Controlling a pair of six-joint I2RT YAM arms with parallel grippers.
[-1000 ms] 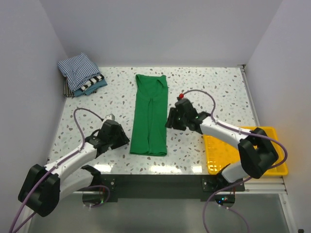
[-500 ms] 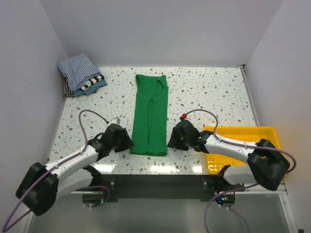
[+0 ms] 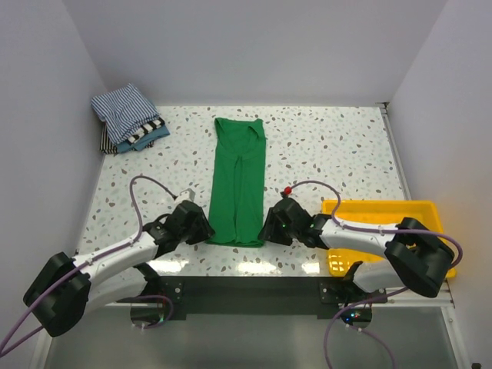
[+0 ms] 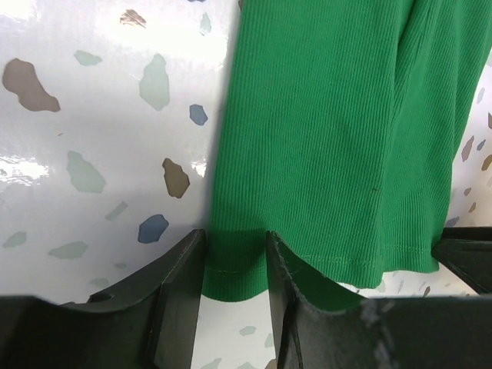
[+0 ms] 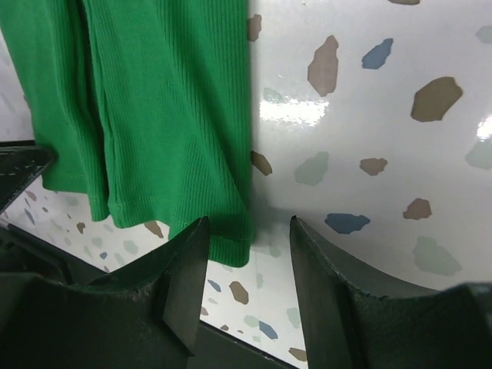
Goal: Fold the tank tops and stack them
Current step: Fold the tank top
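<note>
Straddling the near hem corners of the green tank top point(image 3: 238, 184), L gripper point(image 4: 234, 261) and R gripper point(image 5: 250, 238) stand open, nothing pinched. Risk: R jaws barely overlap the corner, so closing may catch one layer or slip off. Both reach low, wrists angled in toward it.

Long, flat-lying bright green ribbed tank top point(image 3: 238, 184) fills the strip between the two pincers.

Left gripper point(image 4: 234, 265): jaws parted, the top's hem corner lying flat in the gap. Bare speckled white tabletop point(image 4: 92, 115) lies ahead and to its outer side.

Right gripper point(image 5: 247, 265): jaws parted wider, the hem corner beside its inner finger. Bare tabletop ahead and outward.

Yellow plastic tray point(image 3: 384, 206) stands outward of the right pincer, beside its arm.

Folded pile of striped tops point(image 3: 127, 115) lies far ahead and outward of the left pincer.
</note>
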